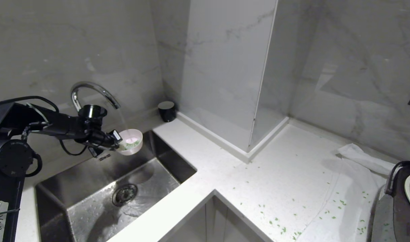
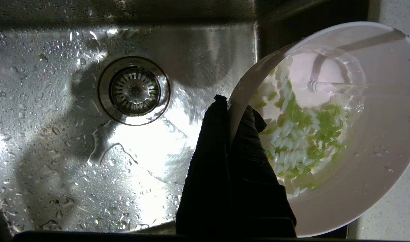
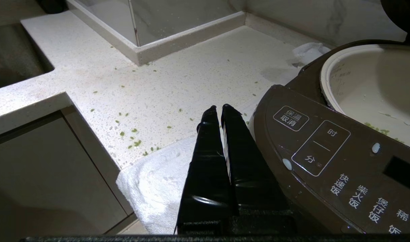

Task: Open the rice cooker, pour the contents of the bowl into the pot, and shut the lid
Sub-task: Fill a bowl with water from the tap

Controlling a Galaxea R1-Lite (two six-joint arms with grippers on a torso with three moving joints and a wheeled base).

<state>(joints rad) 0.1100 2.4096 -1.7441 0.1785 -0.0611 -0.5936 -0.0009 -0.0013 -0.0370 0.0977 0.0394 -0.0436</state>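
Over the steel sink (image 1: 90, 174), my left gripper (image 1: 116, 141) (image 2: 233, 104) is shut on the rim of the pale pink bowl (image 1: 132, 141) (image 2: 359, 174). The bowl is held under the faucet (image 1: 90, 89), and a thin stream of water (image 2: 359, 85) runs into it. The contents of the bowl (image 2: 302, 141) are green bits and white grains lying in water. At the far right stands the rice cooker (image 1: 405, 208) (image 3: 326, 151) with its off-white pot (image 3: 376, 84) uncovered. The raised lid is mostly out of view. Beside the cooker's panel, my right gripper (image 3: 217, 107) is shut and empty.
The sink's drain (image 2: 134, 90) lies below the bowl. A black cup (image 1: 166, 111) stands in the back corner by the marble column. A white towel (image 3: 151, 181) lies under the cooker. Green bits (image 1: 275, 222) are scattered over the white counter.
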